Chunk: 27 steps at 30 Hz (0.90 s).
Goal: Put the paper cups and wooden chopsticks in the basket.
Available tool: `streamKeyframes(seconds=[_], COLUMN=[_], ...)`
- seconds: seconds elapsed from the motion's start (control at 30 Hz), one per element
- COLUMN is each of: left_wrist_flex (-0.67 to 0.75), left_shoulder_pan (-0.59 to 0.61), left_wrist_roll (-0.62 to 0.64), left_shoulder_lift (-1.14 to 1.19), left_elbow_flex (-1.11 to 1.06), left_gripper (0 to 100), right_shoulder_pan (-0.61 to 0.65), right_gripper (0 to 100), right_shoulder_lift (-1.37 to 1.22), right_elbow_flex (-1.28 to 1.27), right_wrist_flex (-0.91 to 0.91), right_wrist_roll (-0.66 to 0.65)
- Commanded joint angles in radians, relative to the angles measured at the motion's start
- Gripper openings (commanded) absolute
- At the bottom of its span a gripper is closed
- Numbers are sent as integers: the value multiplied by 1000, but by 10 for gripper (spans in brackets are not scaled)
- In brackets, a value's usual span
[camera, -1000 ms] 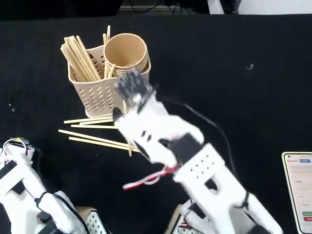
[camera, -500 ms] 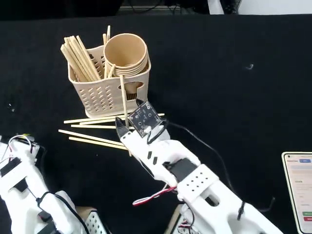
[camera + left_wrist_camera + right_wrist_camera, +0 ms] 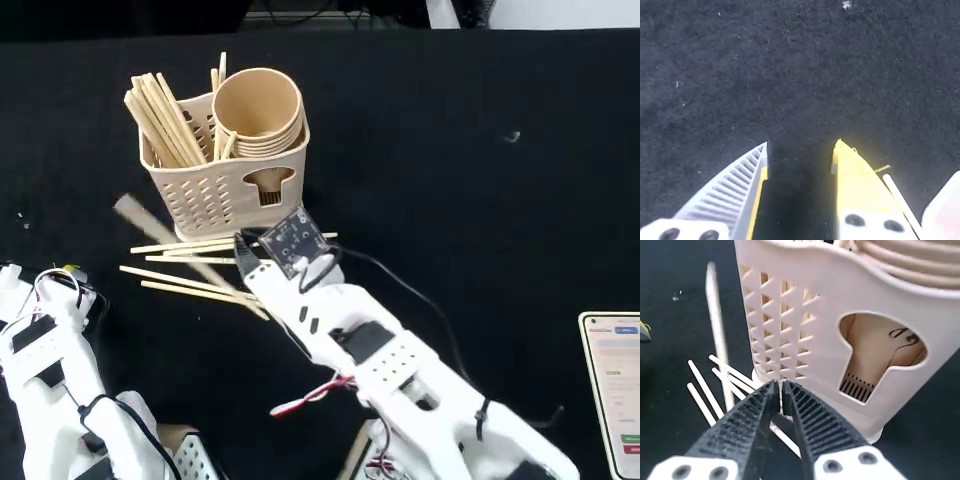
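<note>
Several paper cups (image 3: 258,100) are seen nested in one stack inside the basket (image 3: 215,195), which stands at about 10 o'clock on the black tabletop (image 3: 480,200). A bundle of chopsticks (image 3: 160,120) is propped in the basket at 9 o'clock of the stack, ends up and leaning outward. Loose chopsticks (image 3: 185,247) are noted flat on the tabletop at 6 o'clock of the basket, just beside its base, lying roughly along the 9-to-3 line. One blurred chopstick (image 3: 160,235) is recorded as a streak tilted from 10 toward 4 o'clock across the loose ones; whether it touches the tabletop cannot be told.

The right fingers (image 3: 747,420) are drawn together, tips almost meeting, and nothing is seen clamped between them. They are placed low at 5 o'clock of the basket, close to its perforated wall and keyhole-shaped opening.

The left fingers (image 3: 855,175) are spread apart over bare tabletop, with nothing between them. The left arm (image 3: 45,370) is located at 7 o'clock, well apart from the basket. A phone (image 3: 610,385) lies at 4 o'clock, at the edge.
</note>
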<state>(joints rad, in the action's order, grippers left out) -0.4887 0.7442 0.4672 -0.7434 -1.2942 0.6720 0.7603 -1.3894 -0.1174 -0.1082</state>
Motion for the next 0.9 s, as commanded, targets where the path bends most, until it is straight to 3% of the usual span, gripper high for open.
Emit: streamKeyframes(seconds=[0.0, 0.17, 0.3, 0.4, 0.77, 0.87], left_wrist_flex=[17, 17, 17, 17, 17, 12], left_shoulder_pan=[-12, -8, -7, -5, -2, -2], left_wrist_roll=[0, 0, 0, 0, 0, 0], left_shoulder_lift=[-3, -3, -5, -3, -9, -9], left_elbow_flex=[10, 10, 10, 10, 12, 12], left_gripper=[213, 213, 213, 213, 213, 213], right_shoulder_pan=[-3, 54, 195, 239, 235, 190], right_gripper=[10, 21, 181, 248, 198, 198], right_shoulder_lift=[165, 371, 355, 240, -476, -596], right_elbow_flex=[-5, -7, -7, 30, 429, 506], right_wrist_flex=[68, 316, 423, 423, 431, 433], right_wrist_roll=[6, 0, -2, -2, -5, -68])
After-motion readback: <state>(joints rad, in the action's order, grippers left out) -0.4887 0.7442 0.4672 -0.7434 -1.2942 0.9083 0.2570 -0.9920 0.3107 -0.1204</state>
